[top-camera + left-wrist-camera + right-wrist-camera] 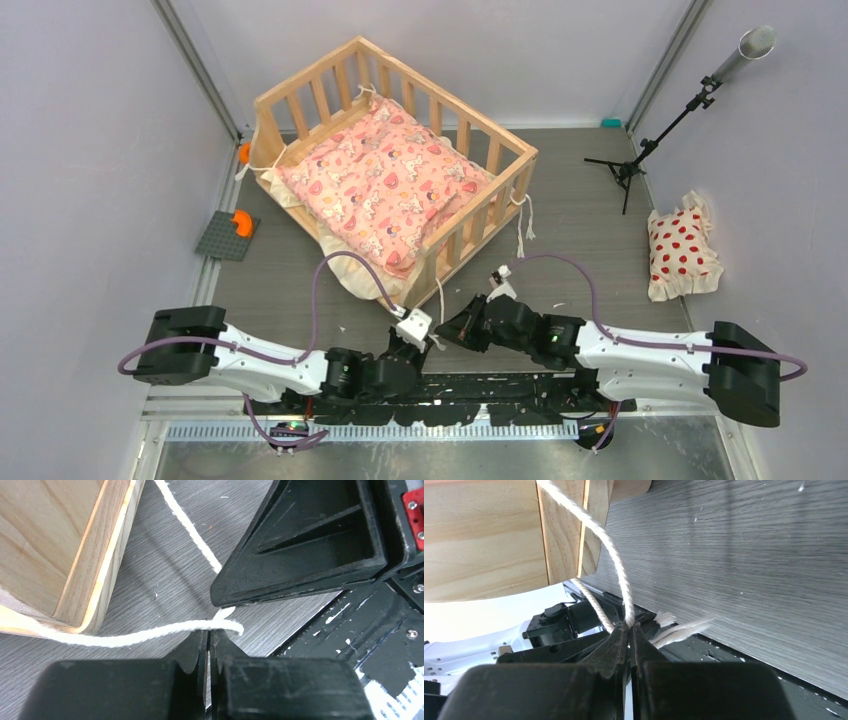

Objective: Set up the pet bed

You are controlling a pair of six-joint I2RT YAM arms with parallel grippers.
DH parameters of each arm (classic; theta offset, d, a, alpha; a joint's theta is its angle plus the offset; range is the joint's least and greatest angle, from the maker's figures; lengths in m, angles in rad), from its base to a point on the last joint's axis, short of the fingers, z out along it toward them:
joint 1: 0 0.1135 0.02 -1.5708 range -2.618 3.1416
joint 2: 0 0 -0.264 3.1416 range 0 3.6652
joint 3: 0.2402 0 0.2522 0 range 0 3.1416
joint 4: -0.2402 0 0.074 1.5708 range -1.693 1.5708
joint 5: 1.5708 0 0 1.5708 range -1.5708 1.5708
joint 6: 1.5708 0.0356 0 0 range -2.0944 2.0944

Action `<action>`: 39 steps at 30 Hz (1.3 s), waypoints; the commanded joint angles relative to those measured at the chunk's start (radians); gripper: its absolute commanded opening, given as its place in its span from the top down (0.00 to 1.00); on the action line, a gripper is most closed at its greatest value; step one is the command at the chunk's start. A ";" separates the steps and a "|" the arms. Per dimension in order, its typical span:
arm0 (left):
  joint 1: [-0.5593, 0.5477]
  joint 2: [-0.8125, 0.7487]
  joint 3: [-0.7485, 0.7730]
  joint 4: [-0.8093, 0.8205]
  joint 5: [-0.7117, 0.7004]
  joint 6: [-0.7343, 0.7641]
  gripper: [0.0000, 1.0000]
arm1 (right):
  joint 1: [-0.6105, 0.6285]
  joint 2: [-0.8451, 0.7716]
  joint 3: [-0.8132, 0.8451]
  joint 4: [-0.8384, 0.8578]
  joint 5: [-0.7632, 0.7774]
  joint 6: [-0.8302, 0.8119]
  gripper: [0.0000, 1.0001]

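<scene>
Tying step, as judged: left tool clamped shut on a cream twisted cotton tie cord; right tool likewise pinching cord strands (frayed ends poke out beside it). Advice: grip firmly, draw the ends apart evenly, low beside the bed's corner. Item: small crib-like pet bed of light natural wood, slatted rails, standing mid-way across the grey wood-grain desk, pink cartoon-print cushion inside.

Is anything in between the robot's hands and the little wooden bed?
Nothing visible is. The left gripper and right gripper sit right beside the pet bed, at its near corner, each pinching a cream tie cord.
</scene>
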 commanded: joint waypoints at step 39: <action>-0.004 -0.132 0.114 -0.261 0.000 -0.119 1.00 | 0.010 -0.169 -0.232 0.536 -0.289 -1.298 0.54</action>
